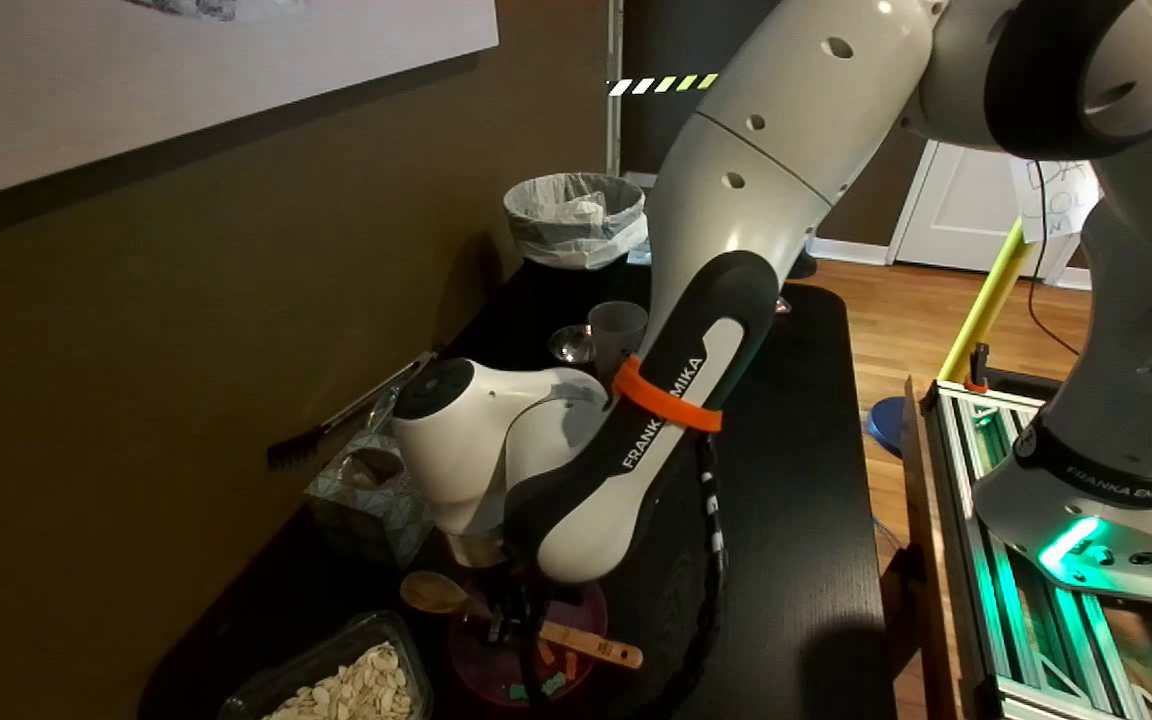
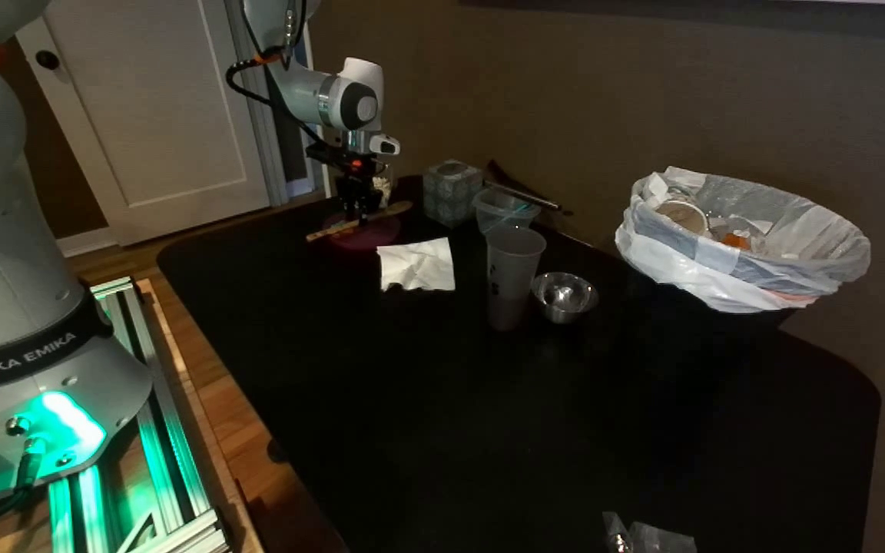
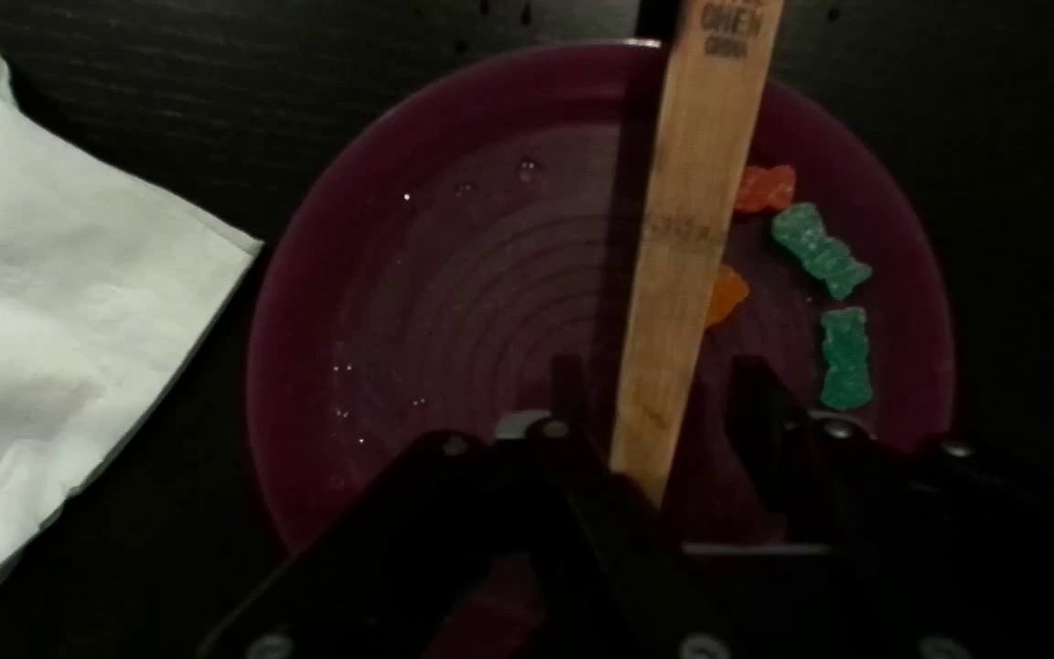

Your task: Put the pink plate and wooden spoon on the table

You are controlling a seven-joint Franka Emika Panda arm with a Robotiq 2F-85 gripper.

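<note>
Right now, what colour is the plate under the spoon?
The plate is dark purplish pink, best seen in the wrist view.

“FRANKA EMIKA” — arm (image 1: 736, 220); “CHINA” — spoon (image 3: 688, 238)

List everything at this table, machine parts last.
Table: one, black, along wall
Pink plate: one, dark pink, on table
Wooden spoon: one, light brown, across plate
Gummies: four visible, green or orange-red, on plate
Napkin: one, white, beside plate
Tray: one, transparent, holding flakes, near plate
Tissue box: one, grey, by wall
Brush: one, dark, by wall
Tub: one, transparent, by tissue box
Bowl: one, silver, on table
Cup: one, greyish, by bowl
Bin: one, white-lined, by wall
Plastic scraps: count unclear, transparent, on table
Arm: one, mostly white, over table
Gripper: one, black, open around spoon
</note>
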